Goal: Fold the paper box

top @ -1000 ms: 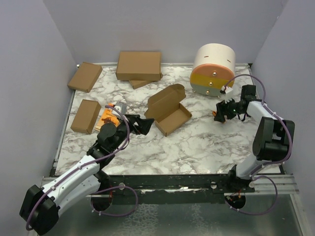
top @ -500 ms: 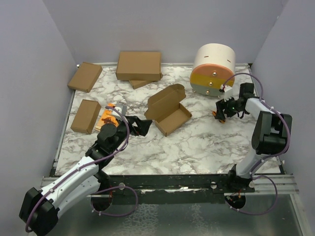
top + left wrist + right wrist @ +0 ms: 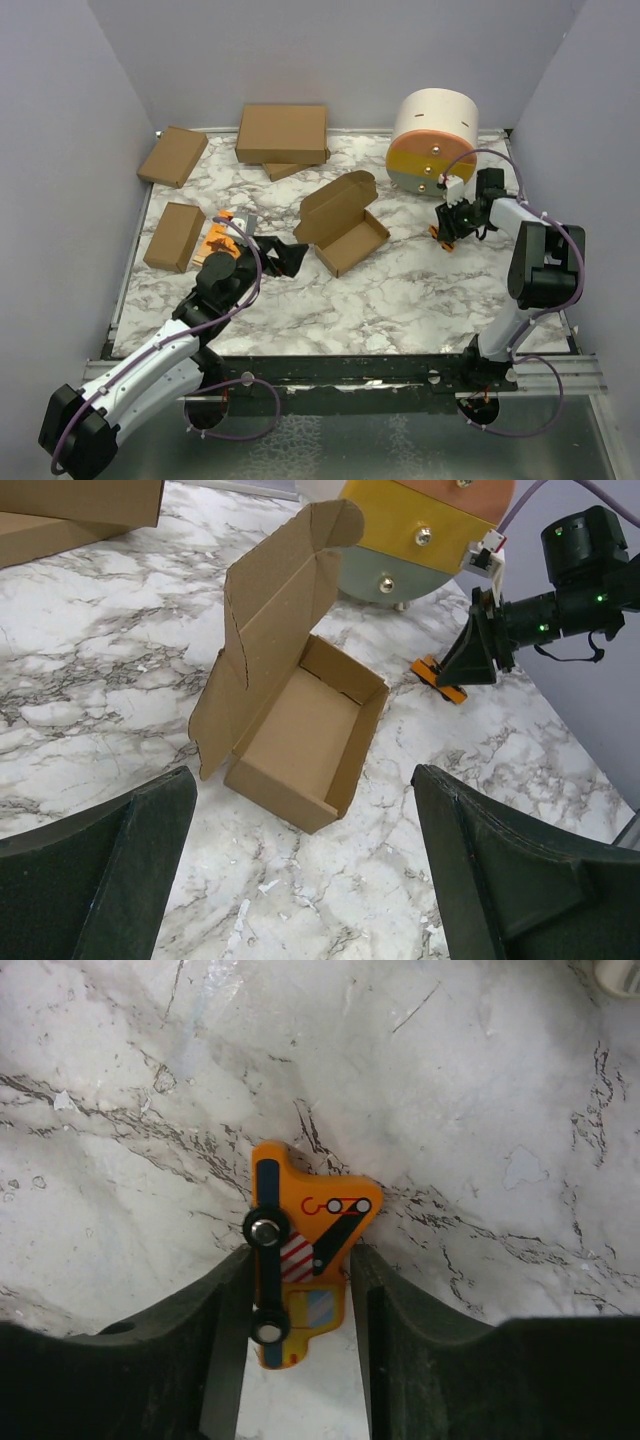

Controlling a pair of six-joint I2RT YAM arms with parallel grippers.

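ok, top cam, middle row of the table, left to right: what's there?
closed brown carton → orange booklet → left gripper, jaws open → open paper box → orange toy between the right gripper's jaws

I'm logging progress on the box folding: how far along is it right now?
Done: the paper box already stands as an open tray, walls up. In hand: nothing of the box; the open left end effector hovers beside it, while the right end effector is closing around an orange toy truck lying on the table. Left: the lid stands raised and needs closing and tucking.
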